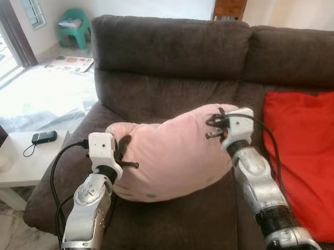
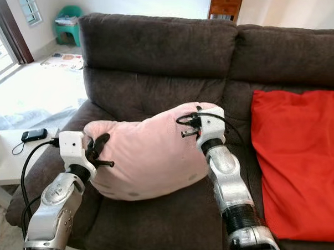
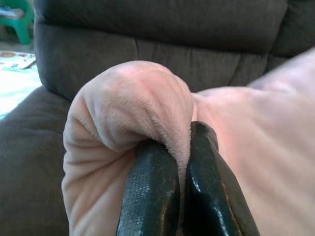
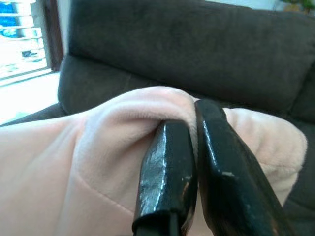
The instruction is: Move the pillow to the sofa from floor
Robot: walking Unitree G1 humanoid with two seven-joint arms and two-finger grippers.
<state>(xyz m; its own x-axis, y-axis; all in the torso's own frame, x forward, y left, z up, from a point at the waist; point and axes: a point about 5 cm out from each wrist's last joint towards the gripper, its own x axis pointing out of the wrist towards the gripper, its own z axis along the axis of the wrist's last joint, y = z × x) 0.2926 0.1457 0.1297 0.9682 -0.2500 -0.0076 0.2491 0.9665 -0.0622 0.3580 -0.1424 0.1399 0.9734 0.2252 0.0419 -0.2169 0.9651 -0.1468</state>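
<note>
- Left wrist view: left gripper [image 3: 179, 147] has both black fingers [image 3: 150, 191] pinched tight on a fold of the pink pillow [image 3: 133, 108]; plush fabric bunches over the tips, almost no gap between the fingers.
- Right wrist view: right gripper [image 4: 192, 125] is likewise clamped on a ridge of the same pillow, a thin fold of fabric squeezed between the two fingers [image 4: 165, 172].
- Head views: the pillow [image 1: 171, 158] spans between both grippers, left one [image 1: 124, 154] at its 9 o'clock end, right one [image 1: 214, 125] at its 2 o'clock corner.
- Pillow sits over the sofa seat [image 1: 177, 224], its back edge close to the backrest [image 1: 169, 53]. Lower edge looks to touch the cushion, but cannot tell for sure whether it is resting or held just above.
- Pillow sags in the middle, both gripped ends drawn up into puckers.
- Both silver arms reach forward from 6 o'clock, black cables looping off each wrist.
- Red cushion [image 1: 307, 163] lies on the next seat, at 3 o'clock of the pillow, beside the right arm and apart from the pillow.
- White side table [image 1: 19, 162] at 9 o'clock, beside the sofa arm, carries a dark phone [image 1: 44, 137] with a cord.
- Green plastic stool [image 1: 73, 26] stands well apart at 11 o'clock, near the bright doorway; printed sheet [image 1: 69, 64] lies on the floor in front of it.
- Wooden cabinet [image 1: 230, 5] shows behind the backrest at 1 o'clock.
</note>
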